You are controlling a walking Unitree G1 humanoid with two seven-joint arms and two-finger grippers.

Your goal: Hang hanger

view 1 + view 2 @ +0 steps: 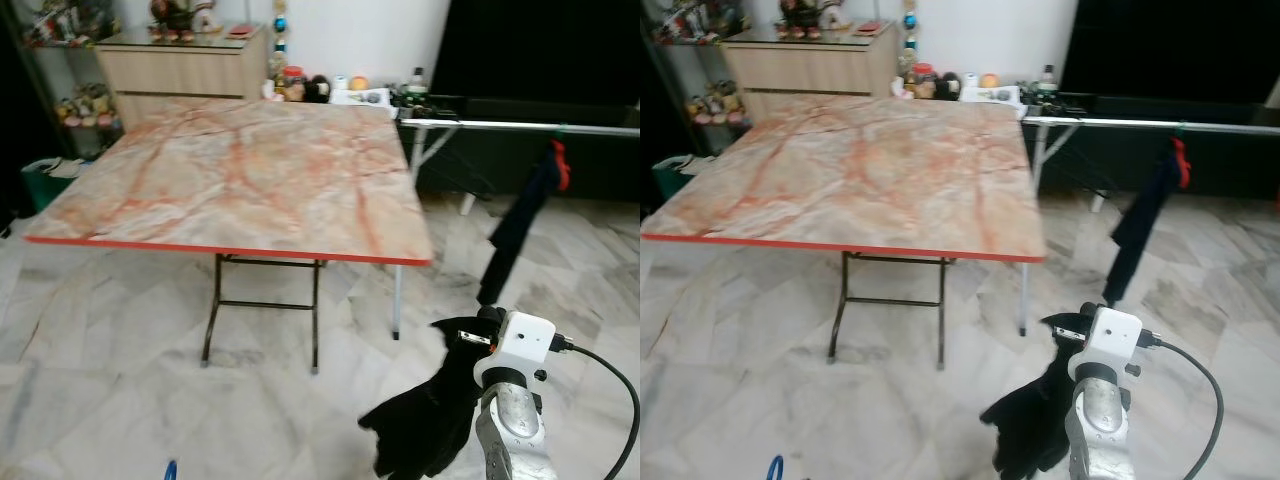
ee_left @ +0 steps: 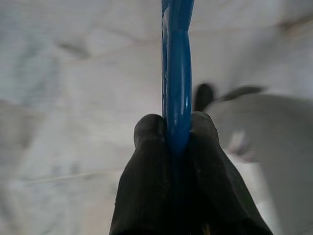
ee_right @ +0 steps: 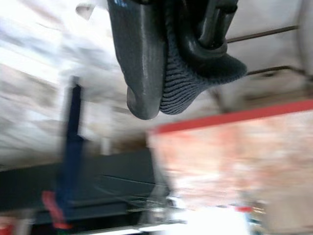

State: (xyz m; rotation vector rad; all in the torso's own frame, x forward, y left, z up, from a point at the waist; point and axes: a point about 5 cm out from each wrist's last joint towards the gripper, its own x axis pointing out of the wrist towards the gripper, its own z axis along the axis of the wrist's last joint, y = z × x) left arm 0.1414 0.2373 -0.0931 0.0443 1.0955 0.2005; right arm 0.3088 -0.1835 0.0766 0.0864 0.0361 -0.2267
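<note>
Marble floor (image 1: 120,400) spreads under a folding table (image 1: 250,180) ahead of you. Your left gripper (image 2: 178,142) is clamped on a blue hanger (image 2: 177,73), low on your left. Your right gripper (image 3: 181,93) pinches a dark knitted garment (image 1: 425,415). A rail (image 1: 520,126) stands right, with dark clothing (image 1: 515,235) hung on it.

Marble-patterned folding table (image 1: 250,170) with red edge, wooden cabinet (image 1: 180,65) behind — marble floor (image 1: 100,400)

Head eyes look down, sharing table (image 1: 250,170) and floor — wrist views close-up
</note>
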